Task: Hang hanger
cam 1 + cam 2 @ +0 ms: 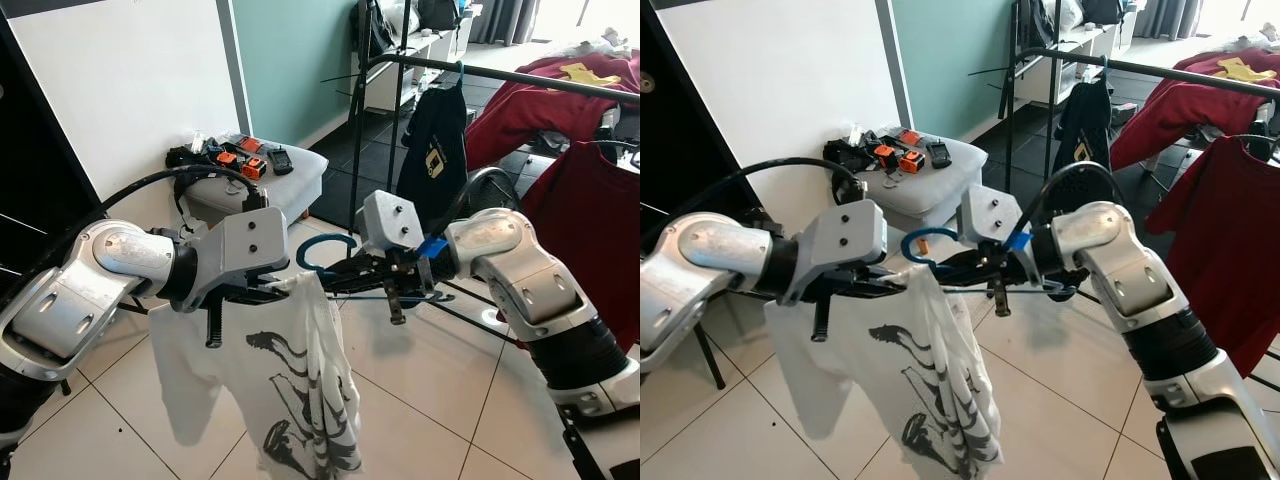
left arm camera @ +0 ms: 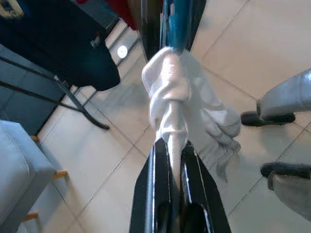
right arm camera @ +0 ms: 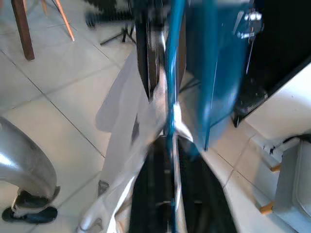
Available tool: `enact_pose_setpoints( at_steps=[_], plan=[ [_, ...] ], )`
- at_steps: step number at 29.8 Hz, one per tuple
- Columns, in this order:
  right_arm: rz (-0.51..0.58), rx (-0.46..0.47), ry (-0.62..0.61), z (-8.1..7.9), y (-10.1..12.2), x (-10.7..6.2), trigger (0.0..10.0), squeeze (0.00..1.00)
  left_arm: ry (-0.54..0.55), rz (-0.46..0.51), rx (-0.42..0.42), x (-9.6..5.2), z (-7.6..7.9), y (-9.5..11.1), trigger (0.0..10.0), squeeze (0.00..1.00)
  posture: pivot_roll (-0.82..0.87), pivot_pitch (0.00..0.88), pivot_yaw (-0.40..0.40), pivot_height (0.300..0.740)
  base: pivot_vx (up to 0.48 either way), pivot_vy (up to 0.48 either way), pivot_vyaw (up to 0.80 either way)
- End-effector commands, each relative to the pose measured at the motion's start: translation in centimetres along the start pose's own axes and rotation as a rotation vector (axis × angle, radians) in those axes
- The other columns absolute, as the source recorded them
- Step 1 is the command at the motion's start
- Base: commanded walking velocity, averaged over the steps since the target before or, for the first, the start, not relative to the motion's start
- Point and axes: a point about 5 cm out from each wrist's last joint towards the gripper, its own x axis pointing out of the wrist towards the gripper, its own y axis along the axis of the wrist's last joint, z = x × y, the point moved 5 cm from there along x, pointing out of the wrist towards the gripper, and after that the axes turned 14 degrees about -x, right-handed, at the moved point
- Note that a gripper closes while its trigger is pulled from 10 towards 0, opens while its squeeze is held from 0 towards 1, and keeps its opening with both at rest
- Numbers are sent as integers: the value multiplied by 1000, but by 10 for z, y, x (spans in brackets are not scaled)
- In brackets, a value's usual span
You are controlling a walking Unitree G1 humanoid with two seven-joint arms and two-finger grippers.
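the white shirt (image 1: 300,400) runs off the bottom edge; the blue hanger (image 3: 172,73) smears into blur near the right wrist camera; its hook (image 1: 920,245) is partly hidden.

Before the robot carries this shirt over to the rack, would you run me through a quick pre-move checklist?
1. Left gripper shut on the white T-shirt: ok.
2. Right gripper shut on the blue hanger: ok, seen in the right wrist view.
3. Shirt seated evenly on hanger: not ok; it hangs bunched to one side.
4. Hook free to catch the rail: ok; the hook sticks up between the grippers.
5. Free space on the black rack rail: ok, between the dark shirt and the maroon shirt.
6. Rail within reach: cannot tell.
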Motion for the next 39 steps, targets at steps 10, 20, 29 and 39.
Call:
enact_pose_setpoints(
  at_steps=[10, 20, 29, 39],
  plan=[
    [-17, 40, -42, 3, -2, -20, 10000, 1000, 115, -6, 45, -18, -27, -2, 0, 0, -58, 3, 70, 740, 0, 0, 0],
    [-122, 121, -231, 11, -23, -75, 10000, 1000, 353, 97, 143, -51, -71, 22, 0, 0, -68, 13, 76, 740, 0, 0, 0],
    [163, 334, -327, -24, -13, -66, 10000, 1000, 473, 294, 180, -86, -90, 54, 0, 0, -81, 23, 85, 740, 0, 0, 0],
    [337, 588, -625, 6, -36, -35, 10000, 0, 388, 425, 217, -89, -79, 78, 0, 0, -78, 24, 81, 740, 0, 0, 0]
  ],
)
